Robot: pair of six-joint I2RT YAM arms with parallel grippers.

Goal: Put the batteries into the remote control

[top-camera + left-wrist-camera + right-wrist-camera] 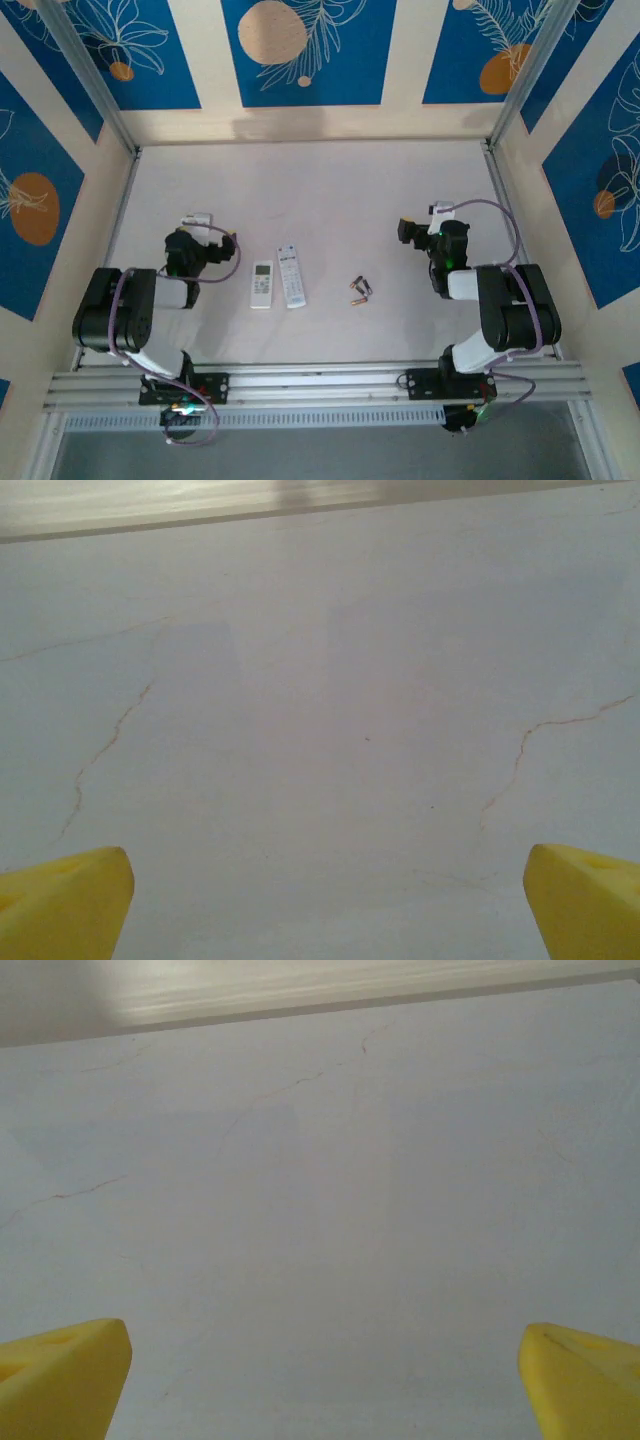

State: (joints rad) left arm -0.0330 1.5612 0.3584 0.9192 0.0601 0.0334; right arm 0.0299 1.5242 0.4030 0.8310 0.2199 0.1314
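Yellow plastic fingertips (60, 905) of the left gripper (322, 905) sit at both lower corners of the left wrist view. The jaws are wide apart with nothing between them, only the bare pale table surface (330, 710) with hairline cracks below. Same for the right gripper (322, 1380): yellow tips at the corners, jaws fully apart, empty, over bare table. In the top view both arms sit folded near their bases, one at each side, each well apart from the task items. Between the arms, nearer the left one, a short white rectangular plastic remote (262, 284) lies flat. Just beside it on the right is a longer slim white plastic remote (291, 275), also flat, and both have their long axis pointing away from the bases. The small dark cylindrical batteries with copper-orange ends (360, 290) lie loose in a little cluster right of the remotes, apart from them; exact count too small to tell. Which remote takes them, and whether a battery cover is off, cannot tell. Judgement: task looks unstarted, no battery picked and none loaded. Opening the compartment, picking and inserting every battery are all left.
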